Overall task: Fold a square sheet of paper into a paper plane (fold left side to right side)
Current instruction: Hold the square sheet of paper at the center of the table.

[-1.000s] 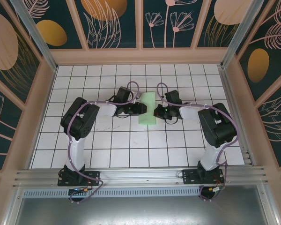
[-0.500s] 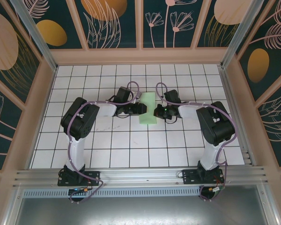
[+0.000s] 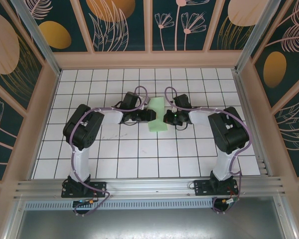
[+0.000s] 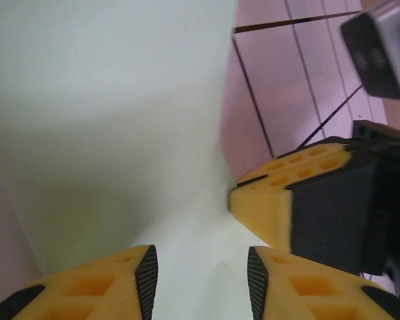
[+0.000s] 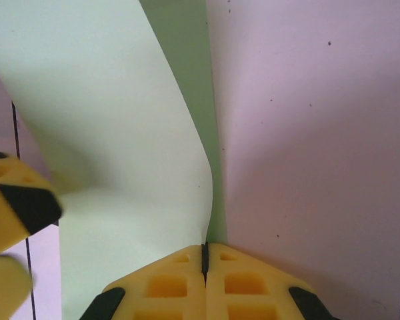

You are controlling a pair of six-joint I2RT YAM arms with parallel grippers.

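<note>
We see our 2 arms mirror each other: the left arm (image 3: 83, 130) and the right arm (image 3: 228, 133) each rise from the base, bend at a raised elbow and reach inward and forward. The 2 wrists point at one another, and their fingertips are close together. The left gripper (image 4: 201, 280) holds its 2 yellow fingers apart, with a clear gap between the black pads, low over the square sheet of paper (image 5: 120, 133). The right gripper (image 5: 205, 257) has its 2 fingers pressed tight together, with the sheet's edge nipped at their tips. In the left wrist view, the right gripper's closed tip sits just beside our left fingers.
</note>
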